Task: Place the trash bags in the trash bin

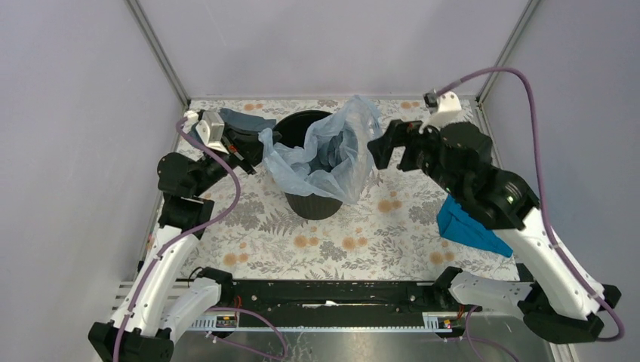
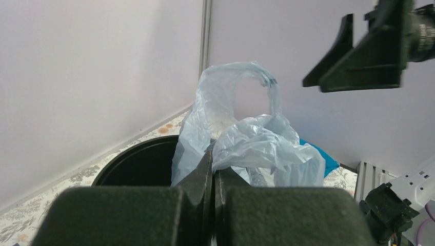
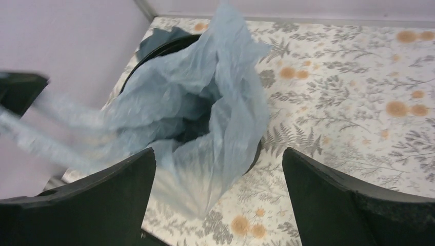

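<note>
Trash bag (image 1: 326, 153) over bin (image 1: 312, 205), left pincer (image 2: 213, 160) clamping it, right pincer (image 3: 219, 155) agape

Lab enclosure: plain lilac walls (image 1: 75, 113), aluminium frame (image 1: 158, 53), floral tabletop (image 1: 340, 249).

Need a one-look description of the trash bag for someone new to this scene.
On the floral table, find the round black bin at back centre. The trash bag is the crinkly pale blue plastic billowing from its mouth, one edge pinched in the left pincer. Unlike the dark slate cloth left of the bin and the bright blue folded piece to the right, it is see-through.
</note>
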